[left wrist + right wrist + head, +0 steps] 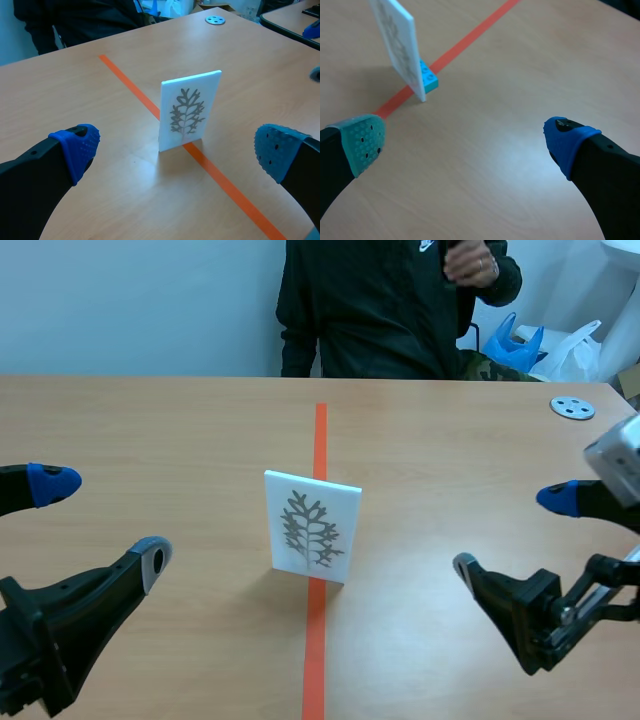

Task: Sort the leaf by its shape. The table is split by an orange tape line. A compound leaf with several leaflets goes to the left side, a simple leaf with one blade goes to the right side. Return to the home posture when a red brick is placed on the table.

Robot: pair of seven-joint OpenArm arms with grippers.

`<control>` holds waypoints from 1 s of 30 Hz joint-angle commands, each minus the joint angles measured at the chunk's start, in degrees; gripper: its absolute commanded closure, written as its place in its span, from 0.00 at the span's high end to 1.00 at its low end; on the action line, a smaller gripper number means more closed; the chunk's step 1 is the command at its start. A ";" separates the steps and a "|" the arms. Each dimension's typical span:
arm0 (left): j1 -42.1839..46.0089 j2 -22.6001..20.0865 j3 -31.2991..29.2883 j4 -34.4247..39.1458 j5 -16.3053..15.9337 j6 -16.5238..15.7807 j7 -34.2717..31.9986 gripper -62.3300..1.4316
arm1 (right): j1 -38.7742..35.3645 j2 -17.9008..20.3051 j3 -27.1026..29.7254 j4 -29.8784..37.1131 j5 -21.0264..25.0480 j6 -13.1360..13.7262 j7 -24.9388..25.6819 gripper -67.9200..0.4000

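A white card (311, 526) stands upright on the orange tape line, printed with a grey compound leaf of several leaflets. The left wrist view shows the card (189, 110) ahead of my left gripper (177, 147), whose fingers are wide open. From the right wrist view I see the card (398, 44) edge-on, propped on a small blue brick (428, 78), ahead and to one side of my open right gripper (465, 137). In the scene view the left gripper (100, 520) sits low at the left and the right gripper (510, 530) low at the right. Neither touches the card.
The orange tape line (318, 640) runs down the table's middle. A small white disc (572, 407) lies at the far right. A person in a dark jacket (385, 305) sits across the table. Blue and white bags (530, 348) are behind the table's far right edge.
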 commanded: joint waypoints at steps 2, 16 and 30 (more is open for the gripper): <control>-0.31 0.26 0.15 0.70 -0.35 -0.09 -1.01 1.00 | 3.93 -0.02 -2.78 -2.56 0.39 0.66 0.83 1.00; -0.31 0.26 0.15 0.70 -0.35 -0.07 -0.98 1.00 | 22.05 -8.41 -17.35 -20.50 -3.65 2.78 4.31 1.00; -0.31 0.26 0.15 0.70 -0.35 -0.07 -0.98 1.00 | 32.94 -16.55 -25.29 -34.25 -14.84 2.03 13.42 1.00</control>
